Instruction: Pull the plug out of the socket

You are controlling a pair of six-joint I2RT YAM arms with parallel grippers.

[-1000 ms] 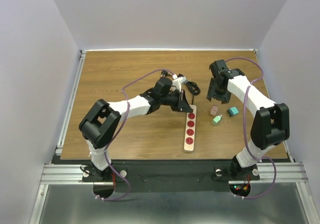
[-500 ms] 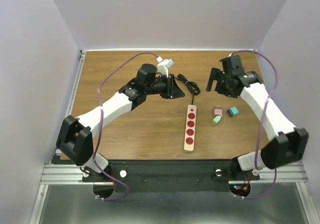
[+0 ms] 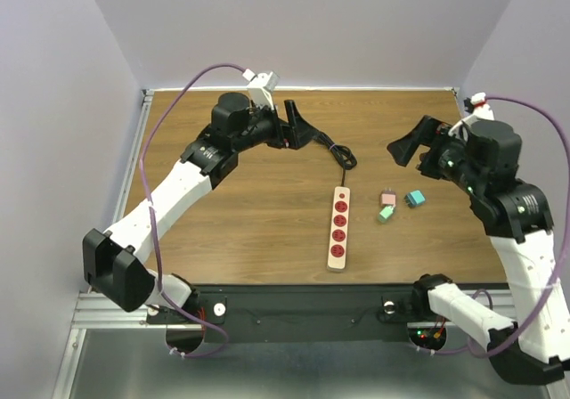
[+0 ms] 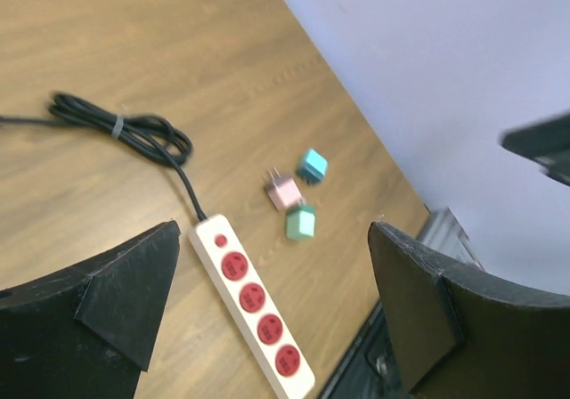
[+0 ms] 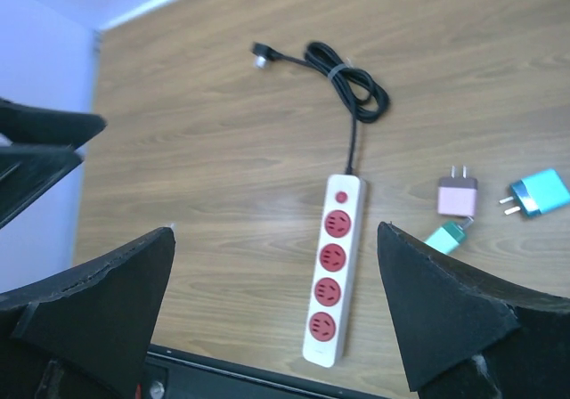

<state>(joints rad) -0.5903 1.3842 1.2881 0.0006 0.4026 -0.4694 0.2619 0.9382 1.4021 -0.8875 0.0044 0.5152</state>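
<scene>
The socket point(image 3: 338, 227) is a beige strip with a row of red outlets, lying in the middle of the table; every outlet shows bare point(image 5: 334, 292) point(image 4: 254, 305). Three small plugs lie loose to its right: pink point(image 3: 387, 199), green point(image 3: 385, 213) and teal point(image 3: 414, 199). My left gripper point(image 3: 298, 129) hangs high over the back of the table, open and empty point(image 4: 272, 239). My right gripper point(image 3: 412, 148) is raised at the right, also open and empty point(image 5: 275, 234). Neither touches the socket or a plug.
The socket's black cord point(image 3: 343, 157) lies coiled and tied behind it, ending in its own plug point(image 5: 261, 56). Pale grey walls close in the table at the back and both sides. A metal rail point(image 3: 125, 185) runs along the left edge.
Both arms lifted and drew back from the socket, the left toward the back left, the right toward the right. Left jaws went from shut to wide open; the right jaws opened wider.
</scene>
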